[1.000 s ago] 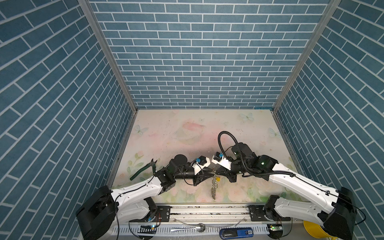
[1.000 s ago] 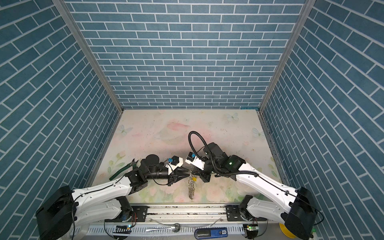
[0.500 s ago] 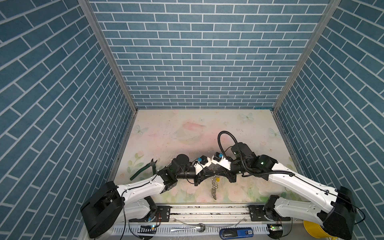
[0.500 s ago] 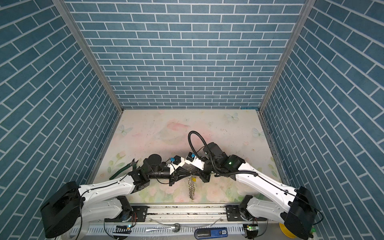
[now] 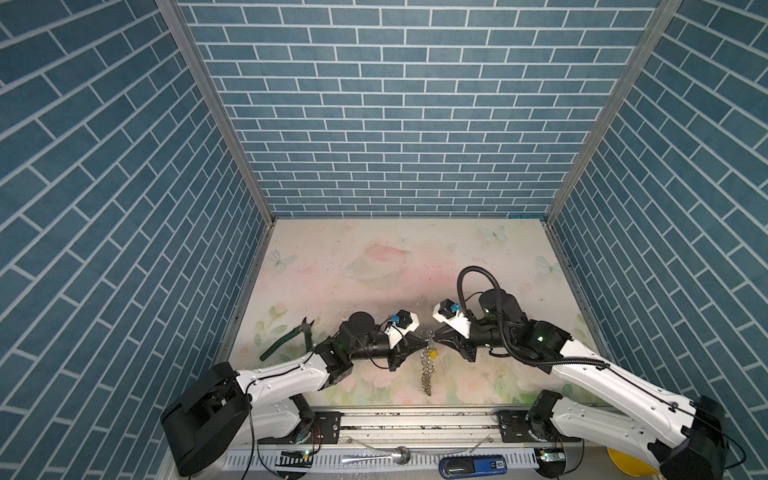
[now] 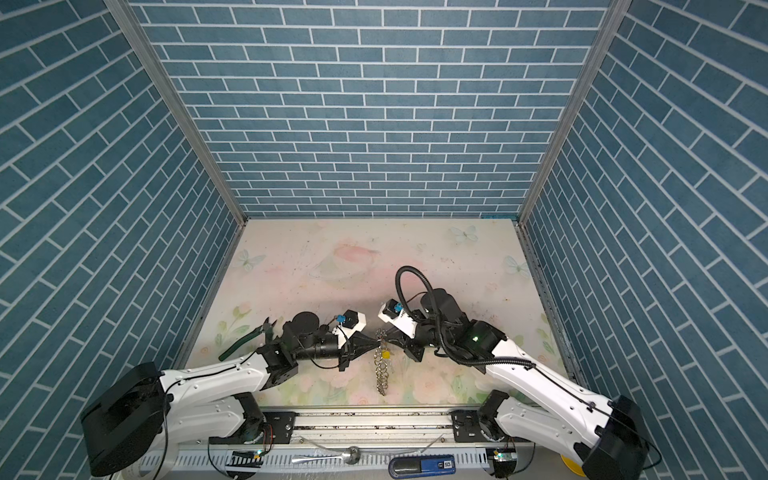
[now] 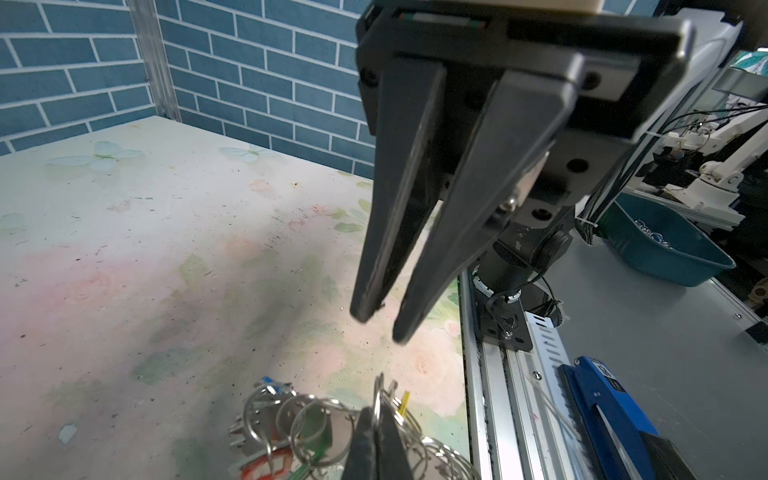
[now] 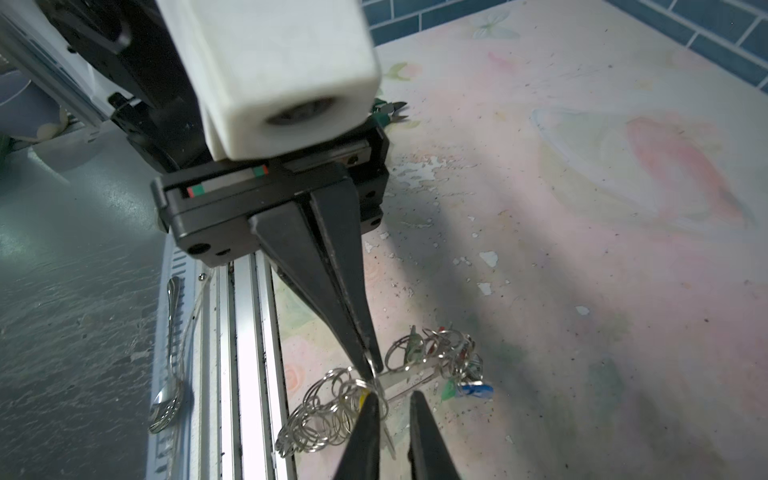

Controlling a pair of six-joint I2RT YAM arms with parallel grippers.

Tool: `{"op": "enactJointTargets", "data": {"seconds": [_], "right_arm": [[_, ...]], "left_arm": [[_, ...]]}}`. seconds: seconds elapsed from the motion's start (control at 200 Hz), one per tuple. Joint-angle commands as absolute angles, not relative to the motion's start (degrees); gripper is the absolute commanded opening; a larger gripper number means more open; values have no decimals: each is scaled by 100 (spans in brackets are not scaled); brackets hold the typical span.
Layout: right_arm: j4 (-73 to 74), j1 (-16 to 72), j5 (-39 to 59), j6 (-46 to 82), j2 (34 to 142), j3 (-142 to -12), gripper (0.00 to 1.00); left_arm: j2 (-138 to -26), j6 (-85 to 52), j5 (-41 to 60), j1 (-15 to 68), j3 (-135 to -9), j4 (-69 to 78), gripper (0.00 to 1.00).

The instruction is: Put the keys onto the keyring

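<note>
**Well, keyring pinched, keys partly on**

As far as I could judge, the job was under way, not finished. Several keys hung among the rings, with red, green and blue tags showing, and a yellow tag sat near the top of the chain. I saw no loose key on the tabletop, so I could not tell how many were left to thread.

The keyring, a chain of silver rings, hung from my left hand toward the tabletop's front edge, between my two arms. Whether its end touched down I could not tell.

My left hand was clamped tight on one ring at the chain's top. My right hand faced it tip to tip, its fingers a little apart with nothing between them. One finger was just beside the yellow tag. Both arms reached low and inward, and the hands met above the tabletop.
</note>
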State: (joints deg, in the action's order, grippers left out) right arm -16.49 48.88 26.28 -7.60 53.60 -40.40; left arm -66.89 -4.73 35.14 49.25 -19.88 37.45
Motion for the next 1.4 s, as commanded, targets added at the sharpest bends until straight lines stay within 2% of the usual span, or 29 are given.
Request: {"op": "enactJointTargets", "data": {"seconds": [0.0,0.29,0.475,0.89,1.195,1.32,1.395], "right_arm": [[-803,4849,2791,-369,5166,-3617,17],[373,4845,3188,-140,4989,-2795,17],[833,4843,3309,-114,4915,-2500,17],[826,4843,3179,-223,4622,-2400,20],[826,4838,3127,-141,5293,-2494,22],[803,4843,3189,-140,5395,-2522,15],[759,4843,3275,-132,5421,-2516,14]], "left_arm": [[-6591,-613,3400,4931,-1803,4614,0],[-6712,-802,3366,4931,-1519,5637,0],[-6783,-806,3510,4931,-1530,5765,0],[-6692,-660,3551,4931,-1529,5539,0],[-6522,-627,3401,4931,-1512,5548,0],[-6472,-624,3411,4931,-1489,5582,0],[-6447,-615,3351,4930,-1477,5585,0]]}}
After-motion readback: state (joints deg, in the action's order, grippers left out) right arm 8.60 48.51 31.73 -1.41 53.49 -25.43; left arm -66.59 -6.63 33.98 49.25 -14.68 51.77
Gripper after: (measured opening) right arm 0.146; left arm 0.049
